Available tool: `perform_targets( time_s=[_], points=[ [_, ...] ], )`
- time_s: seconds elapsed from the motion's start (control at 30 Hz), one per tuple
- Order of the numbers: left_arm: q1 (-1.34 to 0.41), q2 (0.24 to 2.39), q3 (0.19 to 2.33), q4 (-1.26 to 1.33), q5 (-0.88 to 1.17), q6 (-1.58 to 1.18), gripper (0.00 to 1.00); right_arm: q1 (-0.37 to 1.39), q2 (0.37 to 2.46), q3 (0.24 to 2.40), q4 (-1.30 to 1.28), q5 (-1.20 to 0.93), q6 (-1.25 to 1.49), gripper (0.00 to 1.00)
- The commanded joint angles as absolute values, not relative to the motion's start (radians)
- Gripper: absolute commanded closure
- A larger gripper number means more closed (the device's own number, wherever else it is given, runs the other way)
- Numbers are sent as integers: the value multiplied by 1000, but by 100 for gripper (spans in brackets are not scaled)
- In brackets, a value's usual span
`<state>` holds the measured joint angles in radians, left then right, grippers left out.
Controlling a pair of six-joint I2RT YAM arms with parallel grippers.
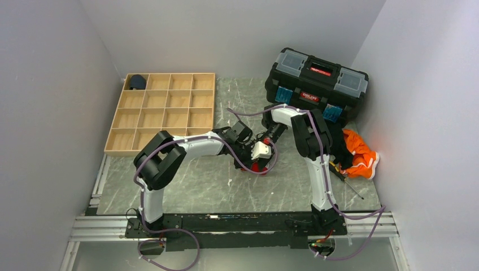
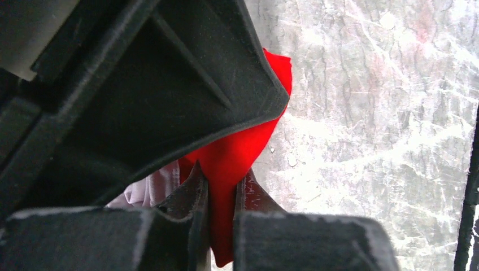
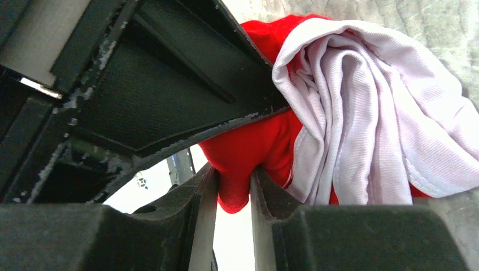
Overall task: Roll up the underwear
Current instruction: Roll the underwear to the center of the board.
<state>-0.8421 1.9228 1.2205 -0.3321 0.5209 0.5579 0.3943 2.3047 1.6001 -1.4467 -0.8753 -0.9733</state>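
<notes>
From above, the underwear (image 1: 258, 167) lies almost wholly hidden under the two wrists, only a red scrap showing; both arms' fingertips are covered there too; in the left wrist view a black finger (image 2: 169, 101) blocks most of the cloth, and its red fold ends just above the bottom edge; the dark lump (image 1: 137, 82) in the far-left corner compartment of the wooden tray (image 1: 169, 74) is perhaps a rolled bundle, too small to tell.

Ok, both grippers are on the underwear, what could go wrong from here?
The left gripper pinches only a thin fold of the red underwear, so it may slip free. The white lining hangs loose and could spoil a tight roll. The grippers meet closely, so the purple cables might snag.
</notes>
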Motion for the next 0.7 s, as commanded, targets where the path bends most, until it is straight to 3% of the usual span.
perform_targets(
  time_s=[0.0, 0.13, 0.27, 0.67],
  points=[
    [-859, 2003, 1234, -432, 593, 574, 100, 399, 2263, 1575, -1315, -813, -979, 69],
    [-855, 2019, 1239, -452, 600, 578, 100, 379, 2209, 1549, -1285, -807, -951, 54],
    [-850, 2038, 1253, -470, 612, 580, 100, 332, 2164, 1536, -1284, -813, -948, 48],
    [-819, 2113, 1336, -562, 683, 571, 100, 178, 2043, 1489, -1319, -867, -978, 43]
  ],
)
